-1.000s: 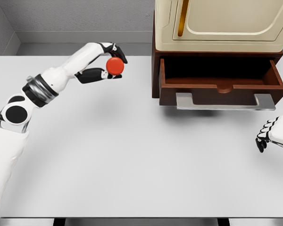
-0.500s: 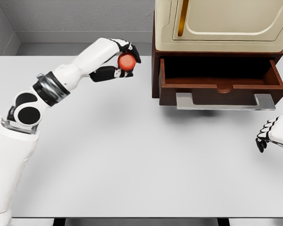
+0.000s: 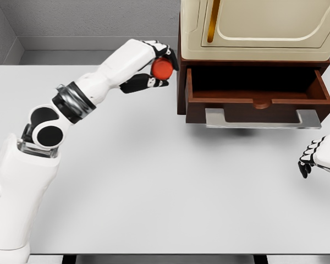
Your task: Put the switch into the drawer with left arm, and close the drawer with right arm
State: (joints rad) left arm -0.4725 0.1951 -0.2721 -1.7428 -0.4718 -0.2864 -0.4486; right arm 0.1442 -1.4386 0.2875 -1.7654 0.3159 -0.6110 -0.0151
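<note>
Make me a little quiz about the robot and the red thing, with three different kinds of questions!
1. True or false: the drawer is shut.
2. Which hand grips the red switch? A) left hand B) right hand C) neither
3. Fill in: the right hand waits near the table's ____ edge.

Key: 1 false, it stands open. 2 A. 3 right.

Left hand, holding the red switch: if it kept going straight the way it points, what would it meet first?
Probably the cabinet's dark side wall, just right of the left hand and red switch, not the open drawer. Depth is unclear from one view.
</note>
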